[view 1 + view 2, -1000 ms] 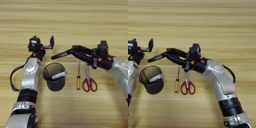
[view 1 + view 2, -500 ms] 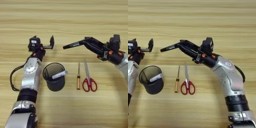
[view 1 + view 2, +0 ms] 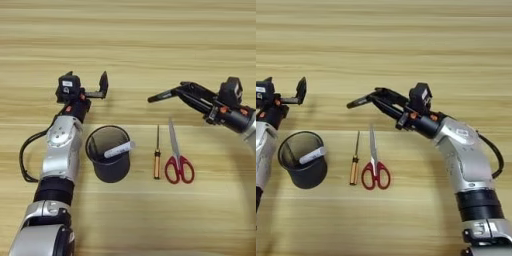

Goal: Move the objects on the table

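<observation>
Markers and a mesh cup are what this job turns on: the black mesh pen cup (image 3: 108, 154) stands upright on the wooden table (image 3: 128, 45) a little toward seven o'clock from centre, and the white-barrelled marker (image 3: 119, 149) leans inside it, its upper end poking over the rim toward three o'clock. The slim black marker (image 3: 161, 95) is off the table altogether, pinched in the right gripper (image 3: 186, 92), whose fingers are closed around it; it juts out toward nine o'clock from the fingertips, hanging above the bare wood at about two o'clock from the cup. Below it, at three o'clock from the cup, lie a small screwdriver (image 3: 157, 159) with a wooden handle and red-handled scissors (image 3: 176, 160), side by side and not touching. The left gripper (image 3: 98, 90) sits at eleven o'clock from the cup with its fingers spread and nothing between them. From where I stand, the markers look light, stiff and smooth, so a thin one could swivel in a two-finger pinch; a hold nearer mid-barrel seems steadier than one near the end. The cup looks light and rigid, easy to tip, best taken by its rim or wall.
</observation>
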